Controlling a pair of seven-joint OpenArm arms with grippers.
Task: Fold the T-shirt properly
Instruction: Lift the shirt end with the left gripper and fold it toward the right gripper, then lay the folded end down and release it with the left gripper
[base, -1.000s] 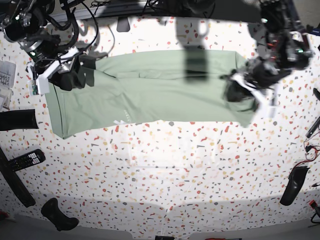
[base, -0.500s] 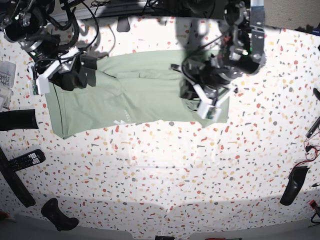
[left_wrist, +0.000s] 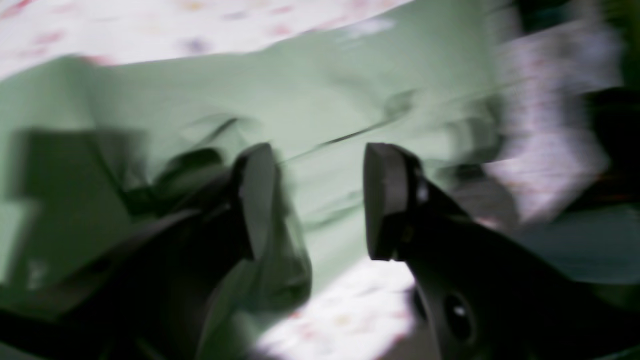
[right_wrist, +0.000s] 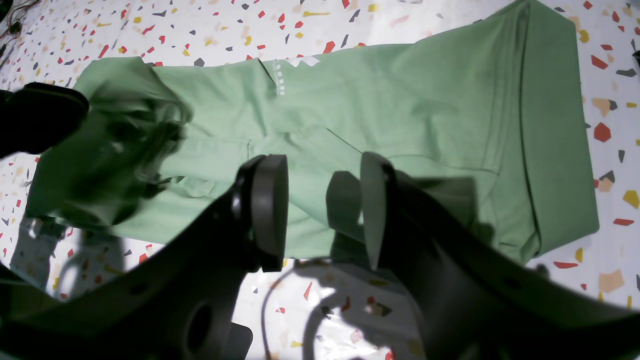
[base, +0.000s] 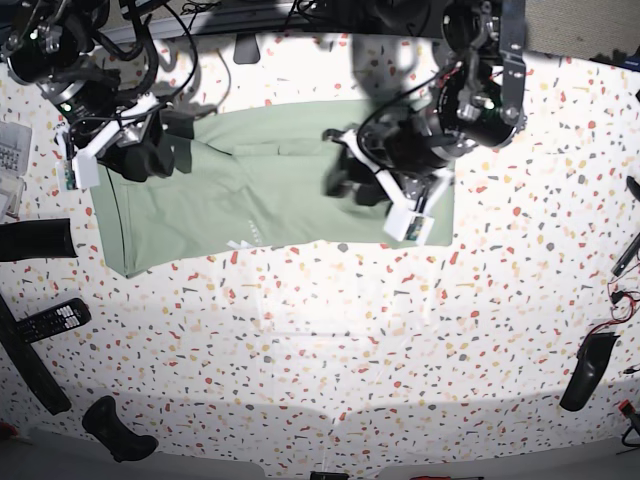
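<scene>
The pale sage-green T-shirt (base: 250, 195) lies across the back of the speckled table, its right part folded over to the left. My left gripper (base: 345, 185) hovers well above the shirt's middle. In the blurred left wrist view its jaws (left_wrist: 315, 200) stand apart, with loose cloth (left_wrist: 300, 90) behind and beside the left finger (left_wrist: 255, 200). My right gripper (base: 165, 150) is open at the shirt's left end. In the right wrist view its fingers (right_wrist: 320, 210) stand apart high above the shirt (right_wrist: 425, 100), holding nothing.
A remote control (base: 55, 320) and black objects (base: 35, 240) (base: 120, 430) lie along the left edge. Another black object (base: 590, 370) lies at the right edge. Cables and equipment crowd the back. The speckled table (base: 330, 350) stretches in front of the shirt.
My left arm swept from the right end of the shirt to its middle, carrying that end over the body. Its jaws now stand apart. The right arm has not moved.
</scene>
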